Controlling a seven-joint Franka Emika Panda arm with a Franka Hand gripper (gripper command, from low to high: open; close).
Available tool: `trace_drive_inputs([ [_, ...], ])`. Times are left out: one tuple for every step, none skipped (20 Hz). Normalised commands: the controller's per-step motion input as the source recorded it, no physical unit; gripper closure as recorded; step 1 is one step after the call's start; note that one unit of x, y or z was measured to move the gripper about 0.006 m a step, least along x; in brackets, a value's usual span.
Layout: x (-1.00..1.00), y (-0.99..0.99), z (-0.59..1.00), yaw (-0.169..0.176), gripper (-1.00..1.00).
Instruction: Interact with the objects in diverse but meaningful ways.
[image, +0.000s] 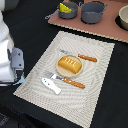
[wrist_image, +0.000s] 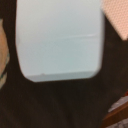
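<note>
Centre of ext. view I see the bread loaf (image: 69, 65) on a plate (image: 61, 71) on the placemat (image: 95, 55); white fish piece (image: 51, 85) lower left of it, cheese wedge (image: 65, 8) in a grey pot (image: 70, 12) up top. Wrist cam is filled w/ my own pale blue gripper (wrist_image: 59, 40). Pincer state: can't tell.

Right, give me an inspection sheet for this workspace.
Surface: black table with beige woven placemat.
Job's things: golden-brown scored bread loaf on a small plate; yellow holed cheese wedge in a grey pot; small white fish-shaped piece on the placemat.
Clutter: two orange-handled utensils, second grey pot.
Fingers: can't tell.
Cables: nothing seen.
Surroundings: brown board under the pots.
</note>
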Motion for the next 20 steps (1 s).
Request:
trace_drive_inputs([
  [0.95, -0.21, 0.65, -0.077, -1.0],
  [0.95, -0.21, 0.62, -0.079, -1.0],
  [0.95, -0.21, 0.59, -0.077, -1.0],
  [0.95, -0.2, 0.54, -0.076, -1.0],
  [0.94, -0.21, 0.44, -0.077, -1.0],
  [0.94, -0.2, 0.36, -0.077, -1.0],
  [0.94, -0.2, 0.3, -0.075, -1.0],
  [0.93, -0.21, 0.23, -0.076, -1.0],
  [0.93, -0.21, 0.18, -0.08, -1.0],
  [0.91, -0.23, 0.1, -0.087, -1.0],
  [0.91, -0.23, 0.05, -0.086, -1.0],
  [0.91, -0.21, 0.01, -0.084, -1.0],
  [0.91, -0.19, 0.0, -0.081, -1.0],
  [0.91, -0.18, 0.0, -0.08, -1.0],
  [0.93, -0.16, 0.0, -0.073, -1.0],
  [0.93, -0.16, 0.0, -0.071, -1.0],
  [0.94, -0.15, 0.0, -0.066, -1.0],
  [0.92, -0.14, 0.0, -0.066, -1.0],
  [0.91, -0.13, 0.0, -0.061, -1.0],
  [0.9, -0.12, 0.0, -0.062, -1.0],
])
